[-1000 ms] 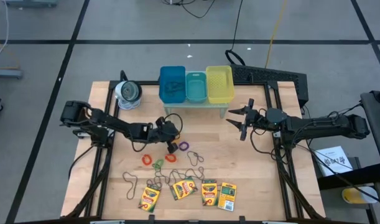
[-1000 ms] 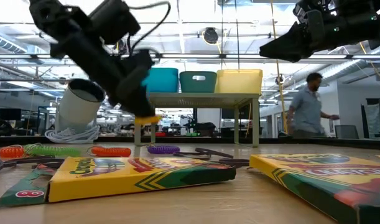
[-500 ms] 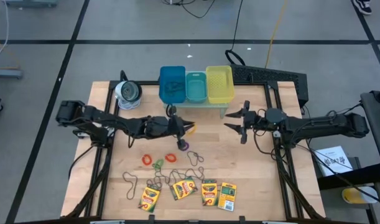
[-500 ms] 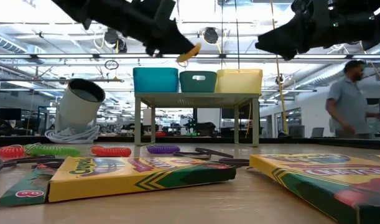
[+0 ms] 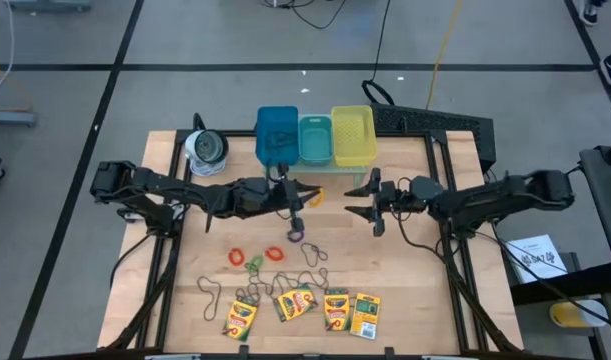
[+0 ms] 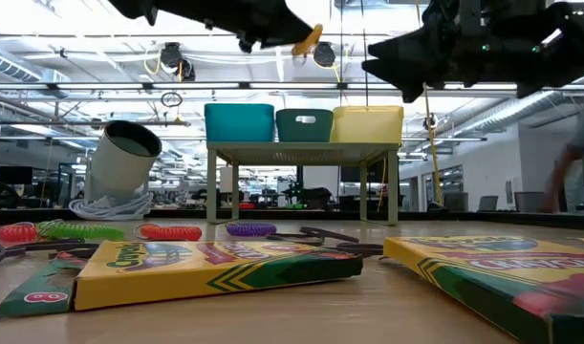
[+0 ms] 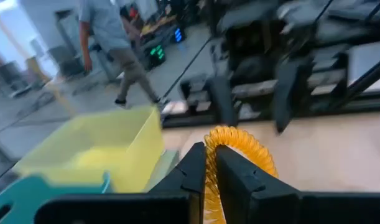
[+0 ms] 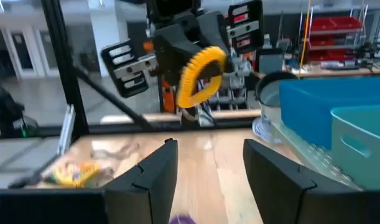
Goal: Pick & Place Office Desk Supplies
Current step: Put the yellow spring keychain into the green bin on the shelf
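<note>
**Orange band held aloft between the two arms**

High view: the left gripper (image 5: 303,196) hangs above mid-table, just at six o'clock of the teal bin (image 5: 315,139), its fingers pinched on an orange ring band (image 5: 312,196). The right gripper (image 5: 370,200) faces it from three o'clock, fingers spread and holding nothing. At six o'clock on the table (image 5: 415,290) lie the remaining bands (image 5: 253,259) and four crayon boxes (image 5: 305,310).

Low view: the orange ring band (image 6: 309,40) rides high, above the bin rims and toward twelve o'clock of the teal bin (image 6: 304,124).

Left wrist view: the closed fingers (image 7: 193,171) clamp only one edge of the coiled band (image 7: 239,149), with the yellow bin (image 7: 96,152) close by.

Right wrist view: the open fingers (image 8: 157,171) point at the band (image 8: 199,71) across a clear gap.

The likely risk: a grip this thin on springy coil could let it slip or spring out, dropping it short of a bin. The two grippers, near each other, could also collide if both advance.
</note>
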Controlling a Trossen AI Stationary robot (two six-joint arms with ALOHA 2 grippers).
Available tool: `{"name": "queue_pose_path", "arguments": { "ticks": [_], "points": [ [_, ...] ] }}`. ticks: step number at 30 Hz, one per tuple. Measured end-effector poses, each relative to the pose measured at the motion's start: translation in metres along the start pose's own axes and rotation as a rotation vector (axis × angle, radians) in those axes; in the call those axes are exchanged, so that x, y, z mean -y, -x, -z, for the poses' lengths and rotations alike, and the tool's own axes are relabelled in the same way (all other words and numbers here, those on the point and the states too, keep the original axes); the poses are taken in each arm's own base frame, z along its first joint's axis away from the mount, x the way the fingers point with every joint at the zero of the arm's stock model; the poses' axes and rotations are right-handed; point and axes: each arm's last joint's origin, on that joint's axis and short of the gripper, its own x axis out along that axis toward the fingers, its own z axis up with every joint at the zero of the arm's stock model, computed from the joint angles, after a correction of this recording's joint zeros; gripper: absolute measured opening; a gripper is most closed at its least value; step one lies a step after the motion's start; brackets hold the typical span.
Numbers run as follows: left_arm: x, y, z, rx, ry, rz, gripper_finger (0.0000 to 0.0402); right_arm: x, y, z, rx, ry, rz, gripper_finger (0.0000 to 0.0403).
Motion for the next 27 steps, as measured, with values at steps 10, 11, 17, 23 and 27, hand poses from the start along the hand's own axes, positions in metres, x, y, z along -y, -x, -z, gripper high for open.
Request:
{"name": "queue_pose_path", "arguments": {
  "ticks": [10,11,17,23,27],
  "points": [
    [-0.001,-0.001,-0.001,0.015,-0.02,0.027,0.0024,0.0,-0.027,0.005,0.064,-0.077,-0.12,0.0171],
    [-0.001,-0.001,-0.001,0.016,-0.02,0.027,0.0028,0.0,-0.032,0.005,0.06,-0.083,-0.14,0.0171],
    [-0.001,-0.001,-0.001,0.017,-0.022,0.03,0.0023,0.002,-0.055,0.003,0.062,-0.075,-0.139,0.0171],
    [-0.001,-0.001,0.0,0.008,-0.025,0.033,0.0014,0.004,-0.073,0.0,0.075,-0.062,-0.142,0.0171],
    [-0.001,-0.001,0.001,0.002,-0.026,0.034,0.0033,0.001,-0.078,-0.002,0.075,-0.047,-0.15,0.0171]
  ]
}}
